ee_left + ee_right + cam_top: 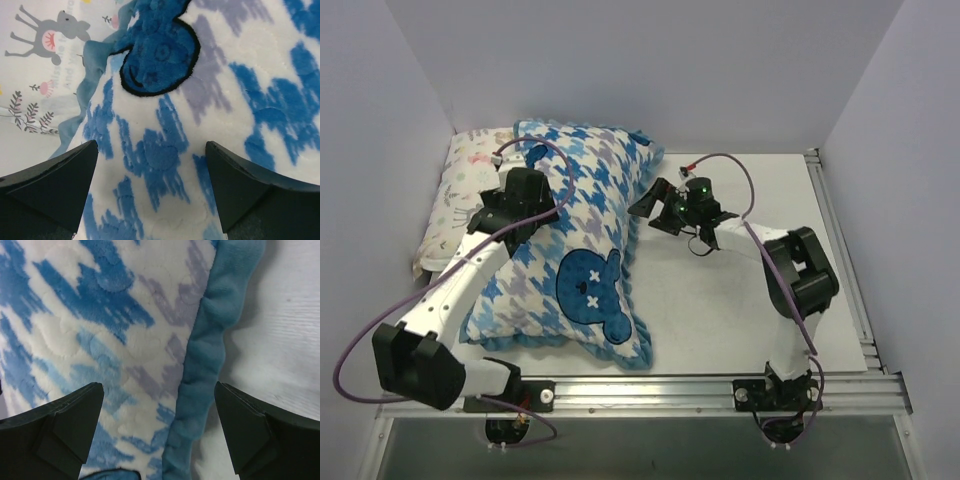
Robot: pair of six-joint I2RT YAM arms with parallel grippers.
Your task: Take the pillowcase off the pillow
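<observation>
- Hovering my left jaws over the far-left part of the pillowcase (570,250), I am holding them spread wide, with the houndstooth face showing between them and nothing pinched.
- I am aiming them just short of a dark blue applique patch (157,50) and the ruffled trim (90,75). That corner looks like a good place to gather loose cloth.
- I am holding my right jaws spread too, straddling the ruffled trim on the case's right edge. One side is over the plush face and the other over the bare tabletop (280,340). An edge pinch there would catch only the cover, I judge.
- I cannot tell whether either pair is touching the fabric.
- The pillowcase is lying face up across the left half of the tabletop, with the bear applique (592,285) towards the near edge. It is looking plump, so I am judging that the pillow is inside it, though the pillow itself is hidden.
- A pastel animal-print pillow (460,190) is lying against the case's far-left side, just beside my left jaws. It is crowding that corner, so I am risking catching it by mistake.
- I am not seeing the case's opening in any view.
</observation>
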